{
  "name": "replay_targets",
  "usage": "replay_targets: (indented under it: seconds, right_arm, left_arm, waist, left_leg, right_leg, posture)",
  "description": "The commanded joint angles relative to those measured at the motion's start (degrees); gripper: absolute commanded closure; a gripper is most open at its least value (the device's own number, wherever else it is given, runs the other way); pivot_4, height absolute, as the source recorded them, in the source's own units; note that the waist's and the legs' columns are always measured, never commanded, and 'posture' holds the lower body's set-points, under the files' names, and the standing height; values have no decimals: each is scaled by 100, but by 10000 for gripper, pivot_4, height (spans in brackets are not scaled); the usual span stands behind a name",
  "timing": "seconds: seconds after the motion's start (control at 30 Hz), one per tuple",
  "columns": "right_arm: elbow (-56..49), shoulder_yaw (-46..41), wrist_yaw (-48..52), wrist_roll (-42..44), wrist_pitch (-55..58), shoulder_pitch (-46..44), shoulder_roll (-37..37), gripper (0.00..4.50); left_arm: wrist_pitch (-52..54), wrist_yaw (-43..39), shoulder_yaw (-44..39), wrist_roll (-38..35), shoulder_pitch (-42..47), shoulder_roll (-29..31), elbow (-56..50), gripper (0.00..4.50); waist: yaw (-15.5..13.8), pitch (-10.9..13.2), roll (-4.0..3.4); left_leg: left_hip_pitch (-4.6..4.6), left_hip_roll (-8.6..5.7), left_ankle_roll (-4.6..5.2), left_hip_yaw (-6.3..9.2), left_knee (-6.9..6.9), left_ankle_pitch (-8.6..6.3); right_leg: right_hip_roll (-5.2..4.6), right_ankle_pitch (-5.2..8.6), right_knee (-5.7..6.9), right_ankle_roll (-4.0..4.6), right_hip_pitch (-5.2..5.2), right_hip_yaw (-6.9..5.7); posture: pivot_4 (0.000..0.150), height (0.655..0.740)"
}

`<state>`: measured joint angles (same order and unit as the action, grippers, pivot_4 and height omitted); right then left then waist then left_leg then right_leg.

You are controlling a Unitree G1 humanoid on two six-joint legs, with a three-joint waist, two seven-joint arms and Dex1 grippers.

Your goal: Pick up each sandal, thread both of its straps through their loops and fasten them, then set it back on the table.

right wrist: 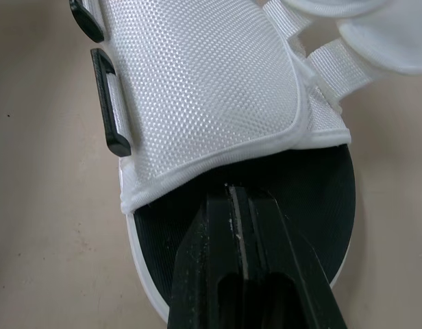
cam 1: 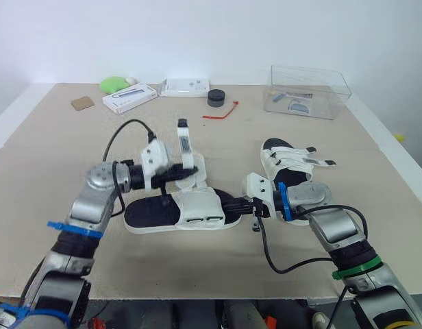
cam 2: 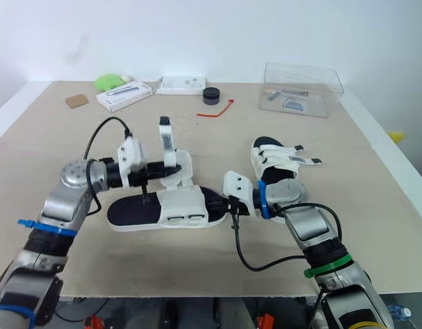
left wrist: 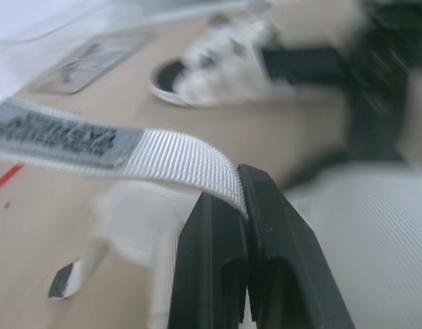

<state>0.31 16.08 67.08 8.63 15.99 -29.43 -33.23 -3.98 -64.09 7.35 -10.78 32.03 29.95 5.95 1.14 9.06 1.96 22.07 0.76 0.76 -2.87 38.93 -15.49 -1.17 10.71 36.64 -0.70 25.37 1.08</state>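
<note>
A white sandal with a black sole [cam 1: 180, 212] lies on the table in front of me. One of its straps [cam 1: 185, 142] stands up from it, and my left gripper [cam 1: 178, 175] is shut on that strap near its base. The left wrist view shows the fingers [left wrist: 266, 226] pinching the white webbing, and the grey patch [left wrist: 67, 140] lies further along the strap. My right gripper [cam 1: 237, 205] is shut on the sandal's black sole [right wrist: 314, 199] at its right end, just beside the white upper [right wrist: 197, 89] and the black loops [right wrist: 112, 103]. A second sandal [cam 1: 290, 164] rests to the right.
A clear plastic box [cam 1: 308, 90] stands at the back right. A black round object [cam 1: 216, 97], a red tie [cam 1: 221, 113], two white boxes [cam 1: 131, 98] [cam 1: 185, 87], a green object [cam 1: 114, 84] and a brown card [cam 1: 81, 103] lie along the back.
</note>
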Motion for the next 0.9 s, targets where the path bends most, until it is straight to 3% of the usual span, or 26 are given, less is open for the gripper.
replay_targets:
  seconds: [0.03,0.27,0.67,0.9]
  right_arm:
    - [-34,-1,21,-3,-32,-57,-22,45000]
    - [57,22,48,-34,-49,-118,-3,45000]
    - [25,32,55,-64,-44,-80,-12,45000]
    - [61,16,81,-79,-39,-137,-39,45000]
  left_arm:
    - [-1690,-304,98,395,20,339,-168,43907]
    - [-4611,-134,401,1324,465,612,771,43907]
    - [-3596,693,169,1171,948,332,2427,43907]
    - [-4920,386,457,999,647,629,1783,43907]
  waist:
    - [0,0,-1]
    - [-2,0,0]
    - [2,-1,0]
    - [5,0,0]
  left_leg:
    - [-1,0,0,0,0,0]
    - [0,-1,2,-5,0,-1]
    - [2,0,6,-3,6,-1]
    - [3,2,13,-4,7,-6]
  right_leg:
    - [0,0,-1,0,-1,0]
    - [-3,-1,-3,-3,-1,0]
    - [-1,-2,-3,-10,-3,-7]
    - [-2,-2,-3,-10,-3,-3]
  posture:
    - [1500,7400]
    - [1500,7400]
    - [1500,7400]
    - [1500,7400]
